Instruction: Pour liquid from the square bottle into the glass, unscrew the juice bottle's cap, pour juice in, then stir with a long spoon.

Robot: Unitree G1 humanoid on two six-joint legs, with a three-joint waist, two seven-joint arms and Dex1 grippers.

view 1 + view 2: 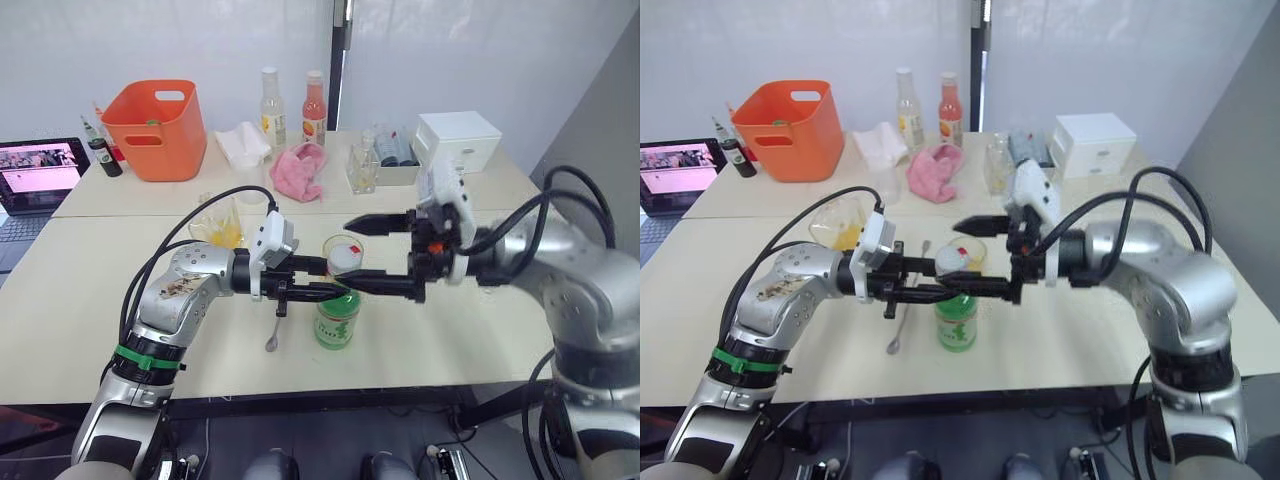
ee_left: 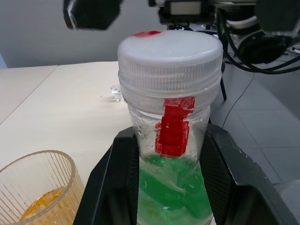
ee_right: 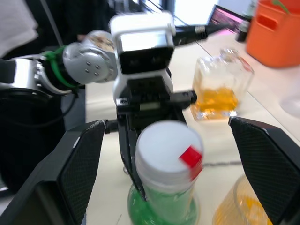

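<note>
The juice bottle [image 1: 337, 315], holding green juice [image 2: 173, 187], stands upright near the table's front edge with its white, red-marked cap [image 2: 169, 54] on. My left gripper [image 2: 171, 173] is shut on the bottle's neck just under the cap. My right gripper [image 3: 173, 168] is open, one finger on each side of the cap [image 3: 166, 150] and neither touching it. The glass [image 1: 343, 246], with some orange liquid in it, stands right behind the bottle. Farther to the left is the square bottle [image 1: 220, 225]. The long spoon [image 1: 275, 328] lies flat beside the juice bottle, under my left arm.
Along the back of the table are an orange basket [image 1: 155, 128], two tall slim bottles [image 1: 270, 100], a pink cloth [image 1: 300, 170], a small faceted bottle [image 1: 362, 168] and a white box [image 1: 458, 138]. A laptop [image 1: 38, 170] sits at the far left.
</note>
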